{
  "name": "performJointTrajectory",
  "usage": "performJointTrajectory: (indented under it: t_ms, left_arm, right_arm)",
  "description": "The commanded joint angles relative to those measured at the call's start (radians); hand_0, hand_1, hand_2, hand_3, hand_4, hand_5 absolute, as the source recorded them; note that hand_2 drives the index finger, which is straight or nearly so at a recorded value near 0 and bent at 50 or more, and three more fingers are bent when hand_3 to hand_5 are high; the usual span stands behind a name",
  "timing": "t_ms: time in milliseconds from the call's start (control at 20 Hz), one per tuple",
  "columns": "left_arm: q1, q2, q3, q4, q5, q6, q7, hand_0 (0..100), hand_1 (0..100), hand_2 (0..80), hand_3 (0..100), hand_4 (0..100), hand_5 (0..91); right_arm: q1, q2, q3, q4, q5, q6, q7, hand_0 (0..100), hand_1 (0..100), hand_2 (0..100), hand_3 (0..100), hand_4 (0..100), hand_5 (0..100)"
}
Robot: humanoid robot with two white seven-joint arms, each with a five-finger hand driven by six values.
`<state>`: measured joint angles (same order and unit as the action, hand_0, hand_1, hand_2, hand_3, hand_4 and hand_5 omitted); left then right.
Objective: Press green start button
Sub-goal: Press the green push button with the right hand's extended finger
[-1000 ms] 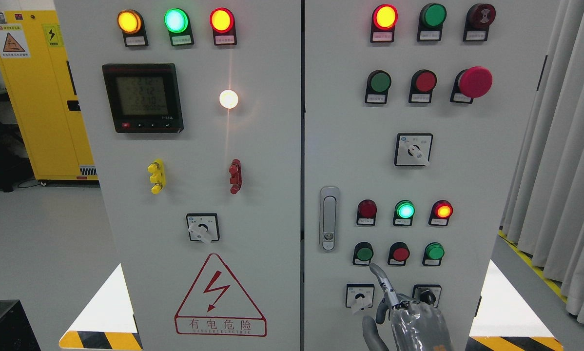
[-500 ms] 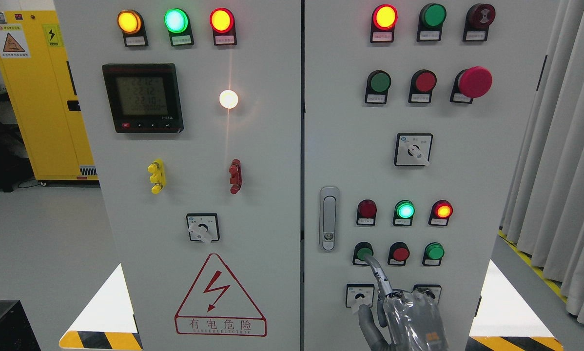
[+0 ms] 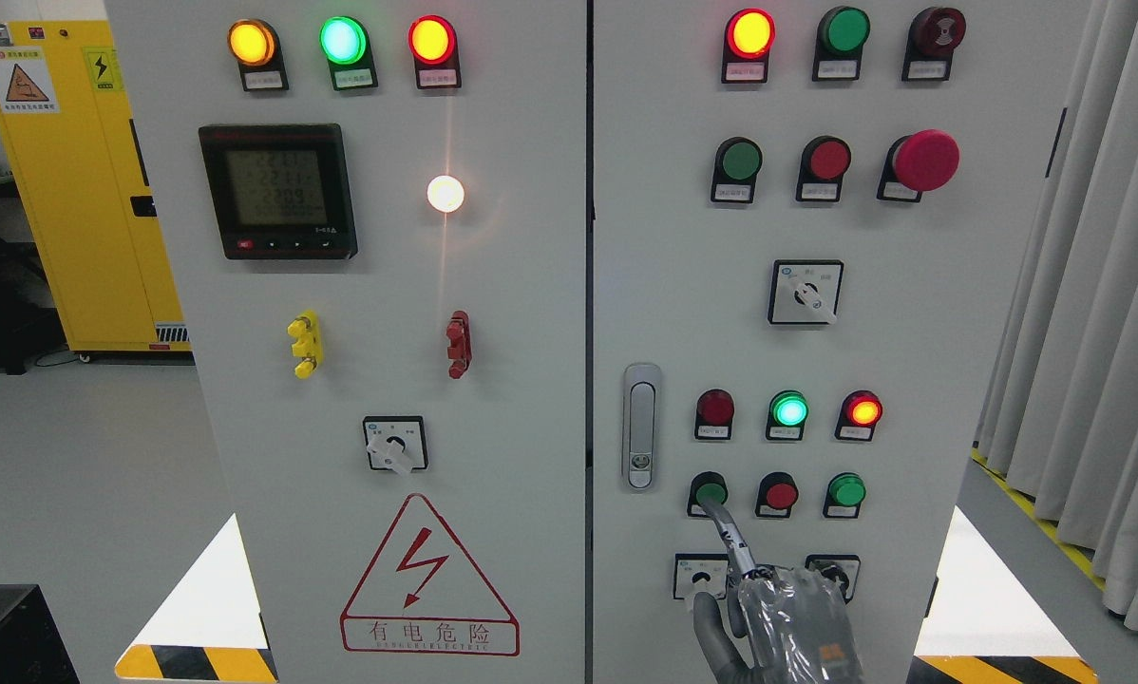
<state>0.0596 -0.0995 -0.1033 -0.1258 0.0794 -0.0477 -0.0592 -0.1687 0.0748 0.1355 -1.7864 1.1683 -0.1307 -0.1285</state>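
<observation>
a robot's right hand, wrapped in clear film, rises from the bottom edge of the picture in front of a grey control cabinet and points one extended index finger up at the green start button. the fingertip sits on the lower edge of that button, touching it as far as the view shows; the other fingers are curled in toward the palm and the thumb juts out to the left, the hand holding nothing. the green start button is the leftmost of a row of three push buttons low on the cabinet's right door, just right of the metal door handle. to the button's right in the same row stand a red button and then a second green button. directly above the button hangs a row of three indicator lamps: a dark red one, a lit green one and a lit red-orange one. below the button, a rotary selector switch shows just left of the hand, and a second switch is partly hidden behind the wrapped knuckles. far above the button, a big red mushroom-head stop button stands out from the door.
</observation>
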Motion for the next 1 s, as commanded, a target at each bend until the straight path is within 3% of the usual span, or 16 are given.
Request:
performJointTrajectory:
  t_ms: [0, 950]
  left_arm:
    - [0.000, 0.000, 0.000, 0.000, 0.000, 0.000, -0.001, 12, 56, 0.0, 0, 0, 0.0]
    - [0.000, 0.000, 0.000, 0.000, -0.001, 0.000, -0.001, 12, 56, 0.0, 0, 0, 0.0]
  right_arm:
    - [-0.020, 0.002, 0.000, 0.062, -0.004, 0.000, 0.001, 70, 94, 0, 99, 100, 100]
    - [-0.045, 0.002, -0.013, 0.094, -0.036, 0.011, 0.001, 70, 93, 0, 99, 100, 100]
